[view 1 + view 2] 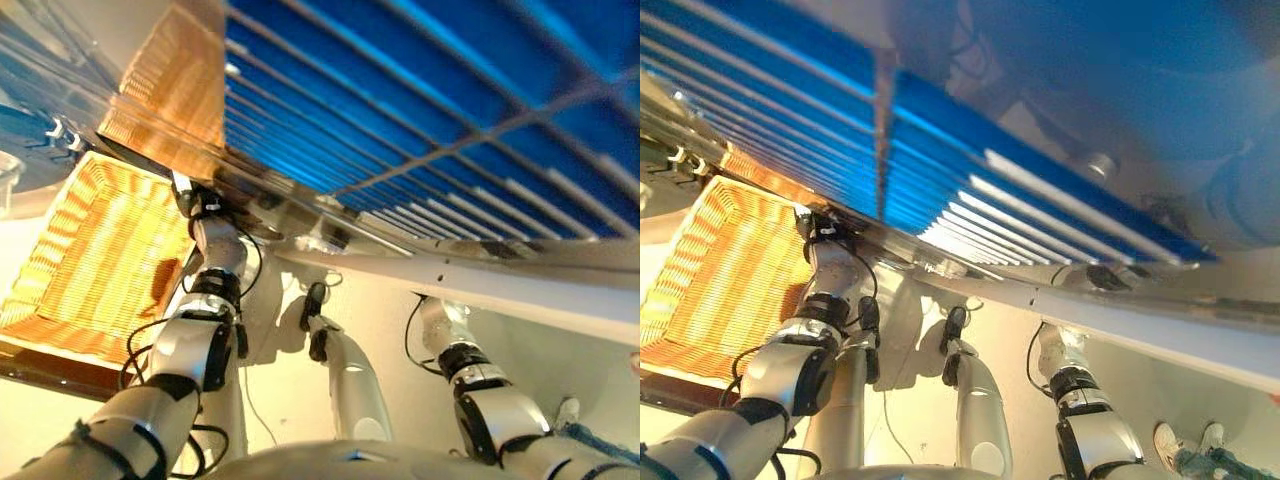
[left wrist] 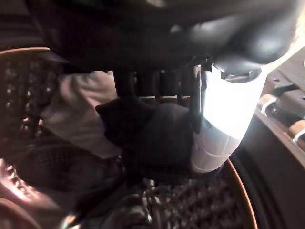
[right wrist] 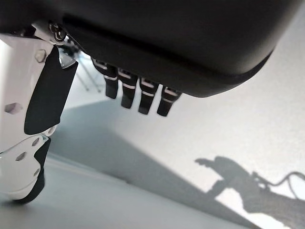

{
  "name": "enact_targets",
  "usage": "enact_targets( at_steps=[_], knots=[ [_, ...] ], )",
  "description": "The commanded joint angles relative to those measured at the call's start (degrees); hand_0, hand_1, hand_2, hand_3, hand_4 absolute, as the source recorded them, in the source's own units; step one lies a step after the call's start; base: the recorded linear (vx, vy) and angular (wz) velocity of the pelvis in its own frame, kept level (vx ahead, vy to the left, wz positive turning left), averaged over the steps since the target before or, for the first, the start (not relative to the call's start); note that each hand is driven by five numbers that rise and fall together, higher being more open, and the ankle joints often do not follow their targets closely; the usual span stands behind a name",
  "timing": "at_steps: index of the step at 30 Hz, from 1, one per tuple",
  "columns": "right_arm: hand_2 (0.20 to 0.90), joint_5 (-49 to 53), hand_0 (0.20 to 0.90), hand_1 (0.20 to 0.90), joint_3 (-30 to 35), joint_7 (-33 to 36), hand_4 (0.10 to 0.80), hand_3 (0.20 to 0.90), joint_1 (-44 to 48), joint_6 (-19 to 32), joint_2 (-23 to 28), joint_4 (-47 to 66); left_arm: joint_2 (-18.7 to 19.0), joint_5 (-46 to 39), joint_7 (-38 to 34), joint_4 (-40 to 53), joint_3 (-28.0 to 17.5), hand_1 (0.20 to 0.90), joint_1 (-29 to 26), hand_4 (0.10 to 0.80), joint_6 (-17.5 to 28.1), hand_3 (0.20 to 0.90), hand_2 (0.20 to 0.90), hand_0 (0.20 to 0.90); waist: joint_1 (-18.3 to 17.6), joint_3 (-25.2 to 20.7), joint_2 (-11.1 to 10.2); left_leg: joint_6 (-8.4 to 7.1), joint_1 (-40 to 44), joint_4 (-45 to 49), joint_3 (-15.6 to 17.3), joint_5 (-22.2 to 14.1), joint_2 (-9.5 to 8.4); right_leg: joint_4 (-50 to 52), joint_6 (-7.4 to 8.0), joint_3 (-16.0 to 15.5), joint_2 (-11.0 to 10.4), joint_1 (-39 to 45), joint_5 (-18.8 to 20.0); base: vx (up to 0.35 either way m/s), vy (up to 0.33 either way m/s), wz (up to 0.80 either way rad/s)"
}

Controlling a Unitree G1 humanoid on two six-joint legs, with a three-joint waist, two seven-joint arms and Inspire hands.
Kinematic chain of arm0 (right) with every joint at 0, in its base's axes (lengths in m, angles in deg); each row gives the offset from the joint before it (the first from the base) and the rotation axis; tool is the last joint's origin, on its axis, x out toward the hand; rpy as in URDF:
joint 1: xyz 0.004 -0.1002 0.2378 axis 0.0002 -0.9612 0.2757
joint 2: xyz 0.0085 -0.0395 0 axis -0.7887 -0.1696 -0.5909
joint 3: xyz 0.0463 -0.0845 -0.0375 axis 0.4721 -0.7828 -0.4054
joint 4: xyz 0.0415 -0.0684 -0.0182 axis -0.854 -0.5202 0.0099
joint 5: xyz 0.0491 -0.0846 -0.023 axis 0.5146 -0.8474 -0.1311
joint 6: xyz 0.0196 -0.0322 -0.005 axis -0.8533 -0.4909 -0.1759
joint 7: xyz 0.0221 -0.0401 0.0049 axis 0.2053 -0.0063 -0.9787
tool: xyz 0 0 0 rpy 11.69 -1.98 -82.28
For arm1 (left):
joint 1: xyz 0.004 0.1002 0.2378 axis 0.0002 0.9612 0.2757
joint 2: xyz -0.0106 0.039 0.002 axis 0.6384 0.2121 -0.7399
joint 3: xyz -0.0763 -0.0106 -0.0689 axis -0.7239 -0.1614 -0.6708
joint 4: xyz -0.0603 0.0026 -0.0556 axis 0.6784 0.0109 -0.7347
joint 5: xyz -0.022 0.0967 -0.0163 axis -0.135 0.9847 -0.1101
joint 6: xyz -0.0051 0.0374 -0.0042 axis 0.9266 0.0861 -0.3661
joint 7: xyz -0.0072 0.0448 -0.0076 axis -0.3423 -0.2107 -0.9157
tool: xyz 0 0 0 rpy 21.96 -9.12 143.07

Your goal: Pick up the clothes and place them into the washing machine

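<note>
My left hand hangs over the washing machine drum, fingers curled round a dark garment bunched under the palm. A paler cloth lies beside it, against the drum wall. The garment looks soft, limp and light; I judge it will sag and snag, so a bunched pinch at mid-fold suits it. The woven basket sits close beside the drum. My right hand hangs empty, fingers slack.
</note>
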Motion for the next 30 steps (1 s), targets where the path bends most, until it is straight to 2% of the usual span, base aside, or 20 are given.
enact_targets(
  at_steps=[1, 2, 3, 5, 6, 9, 11, 16, 21, 27, 28, 29, 30],
  knots=[
    [0.9, 2.12, 0.9, 0.9, 2.06, -0.13, 0.8, 0.9, 4.18, 6.01, 4.51, 0.71, 2.71, 1.15, 4.47, 0.65, 0.36, 0.2, -7.22, 0.3, 2.85, 0.2, 0.2, 0.2, -0.03, -1.61, 1.96, -3.93, -1.53, 8.13, -4.39, -8.62, 1.09, 8.29, -0.87, 0.6, 0.77, -3.18, -0.07, -0.052, 0.023, -0.16],
    [0.9, 2.65, 0.9, 0.9, 2.11, -0.13, 0.8, 0.9, 4.83, 6.06, 4.9, 1.09, 2.88, 0.93, 4.43, 0.94, 0.43, 0.2, -7.31, 0.3, 3.05, 0.2, 0.2, 0.2, -0.24, -1.66, 1.76, -3.57, -1.98, 9.74, -4.81, -9.56, 1.09, 10.23, -1.14, 1.16, 1.01, -4.17, -0.81, -0.046, 0.022, -0.24],
    [0.9, 3.24, 0.9, 0.9, 2.2, -0.32, 0.8, 0.9, 5.23, 6.1, 5.07, 0.87, 3.25, 1.52, 3.56, -0.61, 1.02, 0.2, -8.71, 0.3, 2.41, 0.2, 0.2, 0.2, -0.06, -1.6, 1.39, -2.96, -4.14, 14.73, -5.0, -11.45, 1.16, 16.39, -1.67, 1.21, 1.3, -6.69, -2.84, -0.041, 0.025, -0.21],
    [0.9, 3.55, 0.9, 0.9, 2.57, -0.47, 0.8, 0.9, 4.88, 6.04, 5.24, 0.74, 3.35, 1.77, 3.7, -0.89, 1.31, 0.2, -9.75, 0.3, 1.98, 0.2, 0.2, 0.2, -0.15, -2.03, 1.11, -2.62, -5.35, 16.97, -5.12, -12.69, 1.31, 19.09, -1.96, 1.04, 1.26, -7.96, -4.23, 0.018, -0.012, -0.14],
    [0.9, 3.33, 0.9, 0.9, 2.36, -0.76, 0.8, 0.9, 3.78, 6.15, 5.15, 0.83, 3.19, 2.78, 3.61, -1.86, 2.57, 0.2, -10.52, 0.3, 0.63, 0.2, 0.2, 0.2, -0.4, -2.82, 1.2, -2.01, -5.82, 19.21, -6.0, -14.28, 0.98, 22.2, -2.83, 1.37, 1.82, -9.0, -6.4, 0.07, -0.029, -0.01],
    [0.9, 3.37, 0.9, 0.9, 2.59, -0.48, 0.8, 0.9, 4.3, 6.2, 5.34, 0.43, 3.32, 3.59, 3.43, -3.49, 3.31, 0.2, -11.66, 0.3, -0.45, 0.2, 0.2, 0.2, -0.52, -3.37, 1.5, -1.94, -6.54, 20.87, -6.65, -15.26, 0.83, 23.85, -3.65, 0.93, 1.78, -9.52, -8.39, 0.033, 0.002, 0.12],
    [0.9, 2.82, 0.9, 0.9, 1.6, -0.25, 0.8, 0.9, 6.63, 5.94, 5.37, -1.01, 4.03, 4.81, 3.21, -5.89, 3.98, 0.2, -11.93, 0.3, -2.51, 0.2, 0.2, 0.2, -0.49, -3.91, 1.93, -1.08, -6.13, 22.25, -6.45, -16.77, 0.62, 25.08, -3.92, 0.89, 1.64, -9.78, -8.46, 0.003, 0.088, 0.16],
    [0.9, 2.51, 0.9, 0.9, 1.47, -0.33, 0.8, 0.9, 8.58, 5.32, 6.38, -2.2, 4.61, 4.91, 4.14, -6.3, 4.13, 0.2, -12.48, 0.3, -3.75, 0.2, 0.2, 0.2, -0.75, -4.65, 2.46, -0.76, -6.09, 23.44, -6.15, -17.94, 1.02, 26.0, -4.5, 1.22, 1.88, -10.25, -9.75, 0.013, 0.054, -0.08],
    [0.9, 1.87, 0.9, 0.9, 0.5, -0.2, 0.8, 0.9, 11.2, 4.95, 7.5, -2.98, 5.68, 6.94, 3.84, -6.26, 6.93, 0.2, -15.42, 0.3, -4.32, 0.2, 0.2, 0.2, -1.23, -5.74, 3.16, -0.66, -7.09, 22.67, -5.59, -17.41, 0.84, 24.65, -4.32, 1.3, 2.04, -10.91, -8.89, 0.011, 0.032, -0.03],
    [0.9, 1.8, 0.9, 0.9, 0.23, -0.79, 0.8, 0.9, 12.81, 4.2, 8.71, -4.41, 6.69, 10.85, 3.76, -7.57, 9.64, 0.2, -16.22, 0.3, -6.17, 0.2, 0.2, 0.2, -1.66, -5.69, 3.79, -0.72, -7.96, 21.69, -5.23, -16.59, 0.93, 22.71, -4.05, 1.9, 2.39, -11.98, -7.18, -0.011, 0.032, -0.04],
    [0.9, 1.75, 0.9, 0.9, 0.24, -0.91, 0.8, 0.9, 13.02, 4.07, 9.12, -4.44, 6.94, 12.13, 3.7, -7.6, 10.4, 0.84, -16.21, 0.757, -6.32, 0.84, 0.84, 0.84, -1.72, -5.78, 3.96, -0.75, -7.97, 21.39, -5.2, -16.42, 1.01, 22.51, -4.04, 1.98, 2.44, -12.04, -7.05, -0.009, 0.031, -0.14],
    [0.9, 1.87, 0.9, 0.9, 0.6, -1.1, 0.8, 0.9, 13.44, 3.92, 9.52, -4.88, 7.42, 15.17, 3.33, -8.34, 12.1, 0.9, -16.61, 0.8, -7.34, 0.9, 0.9, 0.9, -1.7, -5.94, 4.15, -0.73, -7.96, 20.83, -5.23, -16.17, 0.98, 21.93, -4.16, 2.19, 2.53, -12.11, -6.8, -0.011, 0.044, -0.17],
    [0.9, 1.88, 0.9, 0.9, 0.53, -1.12, 0.8, 0.9, 13.72, 3.9, 9.73, -5.07, 7.66, 16.58, 3.26, -8.29, 13.0, 0.9, -16.54, 0.8, -7.33, 0.9, 0.9, 0.9, -1.67, -6.02, 4.38, -0.73, -7.84, 20.5, -5.15, -16.12, 1.02, 21.82, -4.22, 2.22, 2.52, -12.19, -6.79, -0.03, 0.047, -0.14]
  ],
)
